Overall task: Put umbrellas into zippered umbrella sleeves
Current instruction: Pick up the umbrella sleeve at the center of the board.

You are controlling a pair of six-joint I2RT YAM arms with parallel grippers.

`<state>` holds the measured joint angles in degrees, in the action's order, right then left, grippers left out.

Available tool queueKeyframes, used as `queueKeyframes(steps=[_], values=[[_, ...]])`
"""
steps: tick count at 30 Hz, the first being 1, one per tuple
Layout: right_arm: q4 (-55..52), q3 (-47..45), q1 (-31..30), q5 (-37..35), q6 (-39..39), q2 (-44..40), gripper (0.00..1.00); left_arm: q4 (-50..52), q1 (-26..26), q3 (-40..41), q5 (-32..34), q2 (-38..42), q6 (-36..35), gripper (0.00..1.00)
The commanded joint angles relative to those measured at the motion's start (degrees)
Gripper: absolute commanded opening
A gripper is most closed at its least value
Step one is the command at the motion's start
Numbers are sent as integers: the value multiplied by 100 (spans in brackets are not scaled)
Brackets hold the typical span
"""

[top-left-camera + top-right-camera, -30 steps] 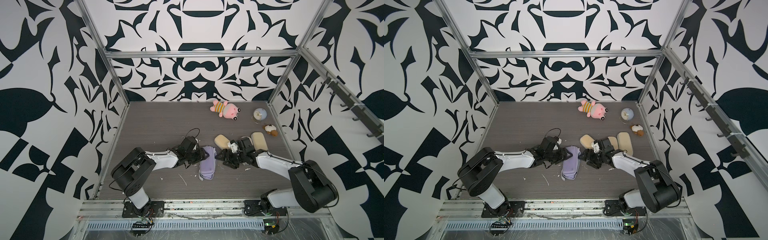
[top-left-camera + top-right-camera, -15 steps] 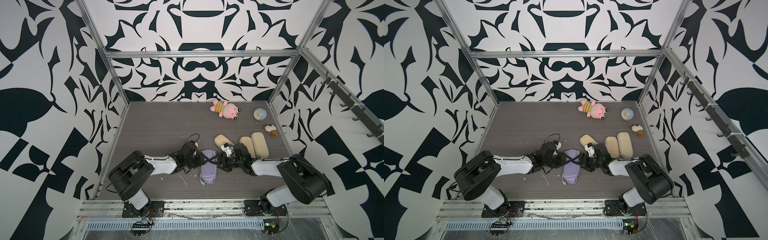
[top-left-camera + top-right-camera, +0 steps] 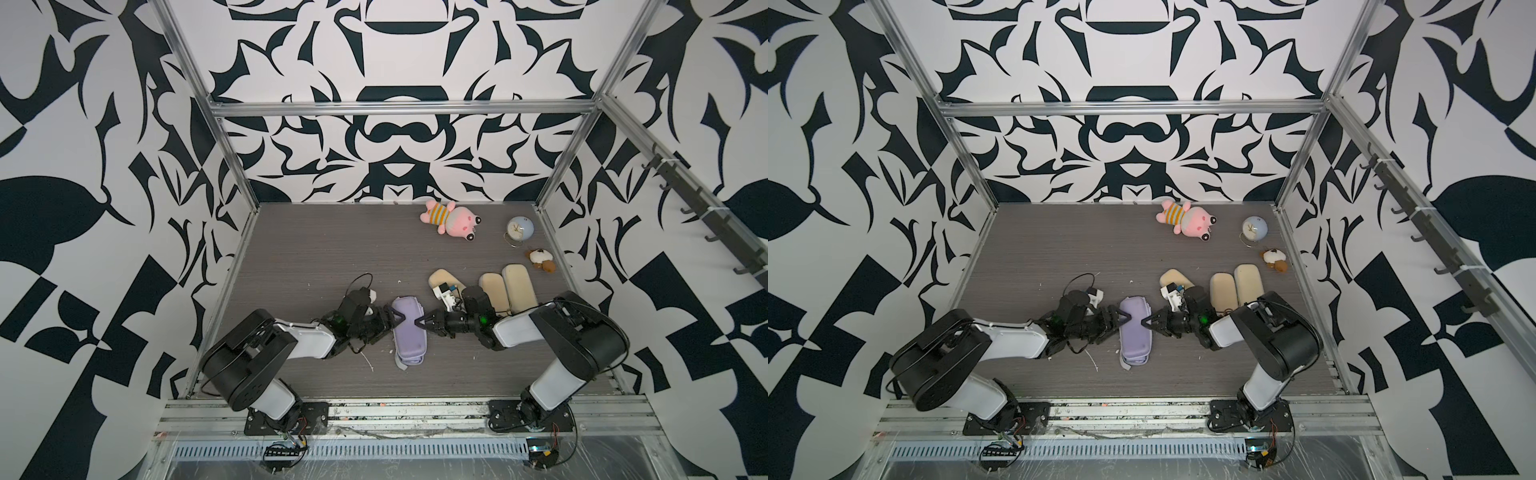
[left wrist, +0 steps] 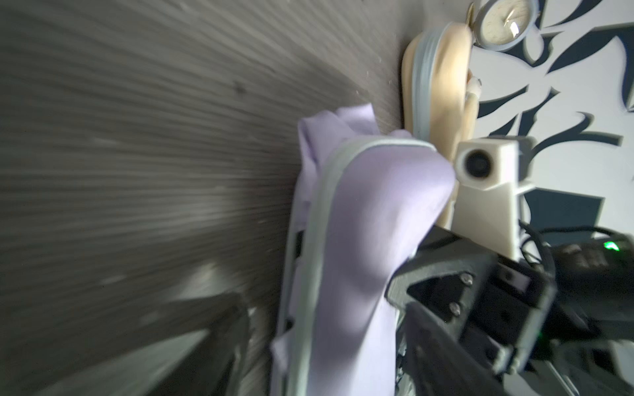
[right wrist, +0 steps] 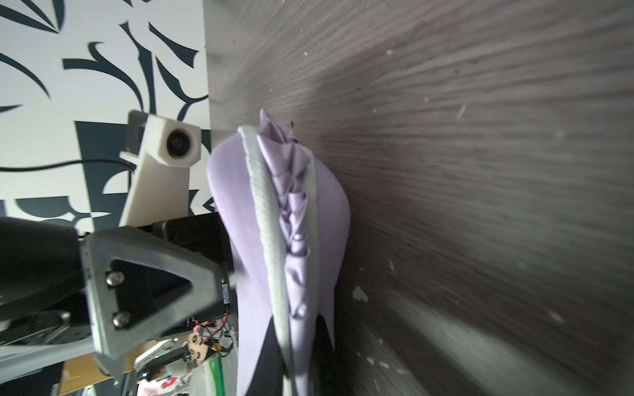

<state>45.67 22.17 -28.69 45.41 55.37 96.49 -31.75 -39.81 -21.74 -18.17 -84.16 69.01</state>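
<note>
The lavender sleeve (image 3: 409, 334) lies mid-floor in both top views, its two halves nearly together. Bunched lavender umbrella (image 5: 291, 212) fabric shows in the gap between its grey zip edges, and a fold pokes out at the far end (image 4: 322, 137). My right gripper (image 3: 420, 323) reaches in from the right and is shut on the sleeve's zip edge (image 5: 274, 260). My left gripper (image 3: 398, 322) faces it from the left, open, with one finger (image 5: 137, 291) lying over the sleeve's upper half. Three beige sleeves (image 3: 494, 291) lie closed behind the right arm.
A pink plush toy (image 3: 451, 218), a small round clock (image 3: 519, 229) and a little brown-and-white toy (image 3: 541, 260) sit at the back right. Metal frame posts and patterned walls close in the grey floor (image 3: 332, 257). White crumbs dot the floor near the sleeve.
Both grippers have come in onto the lavender sleeve from either side. The right jaws have shut on its zip edge, and the left jaws narrowed, then widened.
</note>
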Motion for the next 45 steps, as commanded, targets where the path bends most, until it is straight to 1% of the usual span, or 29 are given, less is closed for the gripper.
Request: queueKeyframes(steps=[1,2,3,5,8,11,13,17,20,23,24,26,27,28,29,30,31,32,34,35,37,38,40,42,43,45], values=[[1170,85,44,293,507,76,0,-376,229,440,-73,658,147,84],[1235,117,47,329,611,51,0,-376,267,545,-29,862,148,84],[1253,154,50,355,671,8,0,-379,281,604,-3,1013,140,89],[1225,292,56,449,769,-142,0,-407,281,654,-8,1318,101,94],[1083,554,54,699,905,-364,0,-403,282,554,-149,1350,-20,95],[745,847,52,1073,911,-549,0,-424,305,445,-293,1282,-144,95],[563,1019,55,1329,880,-643,0,-662,378,424,-437,1229,-126,94],[53,1444,37,2009,757,-787,0,-1321,701,427,-848,1188,194,91],[-610,1752,-104,2358,360,-854,0,-1717,907,375,-1106,1226,412,88],[-1300,2102,-451,2540,-102,-825,0,-1983,923,221,-1244,1161,491,86],[-1577,2213,-549,2544,-301,-822,0,-2039,920,173,-1294,1156,538,80],[-2335,2458,-594,2416,-809,-812,0,-2459,923,104,-1449,743,714,71],[-2407,2490,-592,2383,-848,-798,0,-2658,923,83,-1498,631,813,67],[-2561,2535,-575,2330,-902,-787,0,-2875,923,51,-1561,491,905,60],[-2707,2579,-551,2308,-952,-772,4,-3091,922,28,-1608,368,998,52],[-2864,2604,-534,2250,-1006,-775,19,-3227,923,-7,-1647,267,1068,44],[-3175,2601,-468,2040,-1125,-830,36,-3396,944,-44,-1671,161,1147,34],[-3293,2493,-395,1873,-1162,-921,45,-3540,985,-66,-1672,79,1233,27],[-3282,2159,-262,1573,-1053,-1171,62,-3630,1094,-94,-1632,45,1293,19],[-3291,1970,-220,1358,-999,-1309,69,-3562,1147,-69,-1494,81,1252,14],[-3120,1695,-250,1044,-760,-1455,82,-3389,1160,-55,-1214,228,1077,9],[-2841,1558,-328,974,-560,-1440,85,-3304,1153,-72,-1065,289,1029,9],[-2491,1461,-485,910,-287,-1334,85,-3259,1127,-141,-938,358,1013,7],[-1683,1368,-598,866,190,-1168,86,-3240,1120,-174,-828,405,1023,7],[-1169,1319,-626,866,546,-1042,86,-3162,1116,-197,-787,436,995,7],[-222,1304,-698,922,1152,-771,82,-2944,1116,-219,-662,515,910,7]])
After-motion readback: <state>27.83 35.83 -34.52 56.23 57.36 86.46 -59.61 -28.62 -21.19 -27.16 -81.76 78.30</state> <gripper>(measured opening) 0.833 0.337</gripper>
